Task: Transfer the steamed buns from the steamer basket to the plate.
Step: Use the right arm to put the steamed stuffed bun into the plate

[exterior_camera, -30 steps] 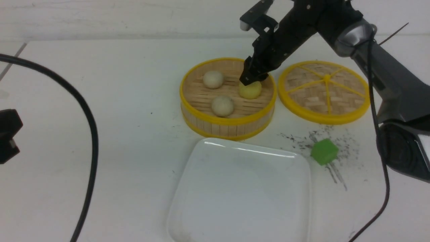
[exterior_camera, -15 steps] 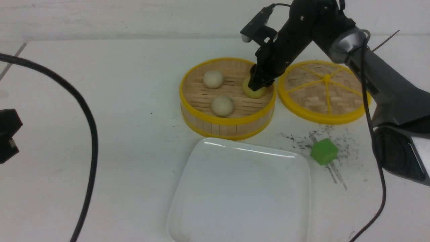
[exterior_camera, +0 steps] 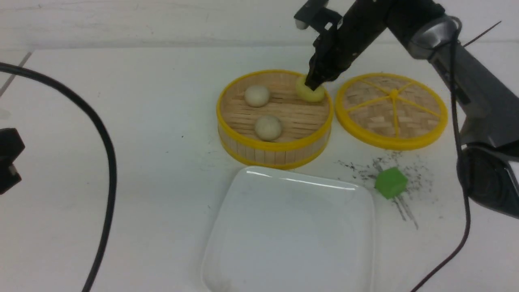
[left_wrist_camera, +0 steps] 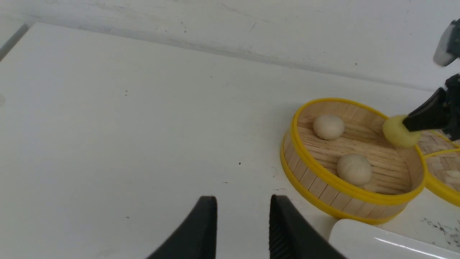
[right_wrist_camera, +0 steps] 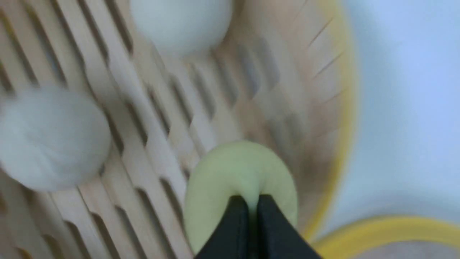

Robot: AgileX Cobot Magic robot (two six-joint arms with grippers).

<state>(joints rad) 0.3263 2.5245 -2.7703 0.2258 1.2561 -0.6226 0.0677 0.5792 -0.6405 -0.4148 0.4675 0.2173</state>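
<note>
The steamer basket (exterior_camera: pixel 275 151) stands mid-table, with two off-white steamed buns (exterior_camera: pixel 257 95) (exterior_camera: pixel 268 127) lying on its slats. My right gripper (exterior_camera: pixel 313 86) is shut on the pale yellow bun (exterior_camera: pixel 311 94), pinching it so it bulges round the fingertips (right_wrist_camera: pixel 238 207), and holds it lifted near the basket's far right rim. The white plate (exterior_camera: pixel 292 231) lies in front of the basket. My left gripper (left_wrist_camera: pixel 243 201) hovers open and holds nothing over bare table, left of the basket (left_wrist_camera: pixel 323 187). In the front view only a dark part of the left arm (exterior_camera: pixel 9 158) shows at the left edge.
The flat woven lid (exterior_camera: pixel 391 109) lies right of the basket. A green cube (exterior_camera: pixel 391 182) sits on dark scuff marks, right of the plate. A thick black cable (exterior_camera: pixel 106 162) curves across the table's left side.
My right gripper closed on the yellow bun and raised it off the slats toward the basket's far right rim. The left arm stayed put.
</note>
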